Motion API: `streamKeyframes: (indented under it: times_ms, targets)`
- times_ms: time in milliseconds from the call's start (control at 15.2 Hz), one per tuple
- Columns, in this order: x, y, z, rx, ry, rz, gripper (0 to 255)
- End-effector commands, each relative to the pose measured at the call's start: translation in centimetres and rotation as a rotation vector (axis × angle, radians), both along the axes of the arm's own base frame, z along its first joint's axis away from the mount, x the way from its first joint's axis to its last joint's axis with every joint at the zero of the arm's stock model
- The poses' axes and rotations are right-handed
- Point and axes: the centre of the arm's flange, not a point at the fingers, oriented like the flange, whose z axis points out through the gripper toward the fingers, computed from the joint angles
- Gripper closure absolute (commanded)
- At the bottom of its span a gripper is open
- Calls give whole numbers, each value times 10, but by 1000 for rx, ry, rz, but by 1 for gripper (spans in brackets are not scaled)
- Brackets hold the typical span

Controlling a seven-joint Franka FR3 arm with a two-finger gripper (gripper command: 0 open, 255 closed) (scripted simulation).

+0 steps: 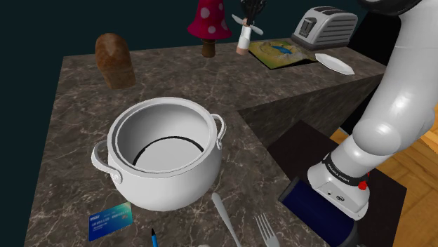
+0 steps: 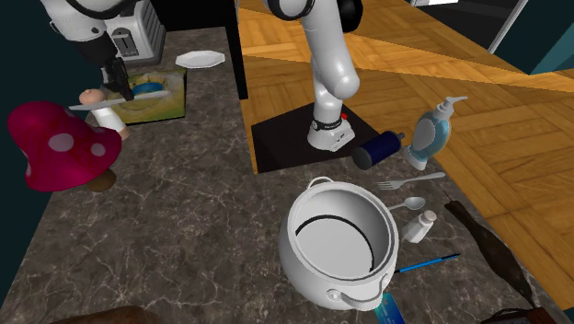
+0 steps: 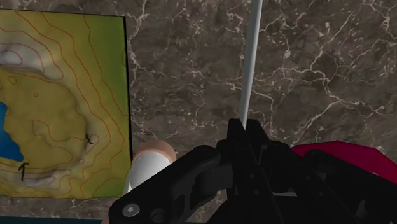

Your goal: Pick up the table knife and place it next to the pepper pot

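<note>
Silvery table knife (image 3: pixel 250 63) clasped by end effector (image 3: pixel 245 125).

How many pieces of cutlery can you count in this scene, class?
3. A knife is clasped in the end effector by the pepper pot; a fork and a spoon lie beside the white pot. More may be hidden.

Your dark marble counter (image 1: pixel 77 133) carries a white pot (image 1: pixel 165 188) mid-frame and a brown loaf (image 1: pixel 114 59) upper left. Along the top stand a red mushroom (image 1: pixel 208 21), pepper pot (image 1: pixel 243 43), map (image 1: pixel 281 52), toaster (image 1: pixel 323 27) and plate (image 1: pixel 334 63). A spoon (image 1: pixel 226 217) and fork (image 1: pixel 267 231) lie at the bottom.
</note>
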Motion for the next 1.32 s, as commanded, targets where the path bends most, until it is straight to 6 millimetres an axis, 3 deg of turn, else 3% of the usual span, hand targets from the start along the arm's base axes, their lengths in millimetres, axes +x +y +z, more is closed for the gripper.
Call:
streamKeyframes:
  times_ms: [0,1254]
  targets:
    - [0,1,-12,0,-1,0,255]
    - [0,1,-112,0,-1,0,255]
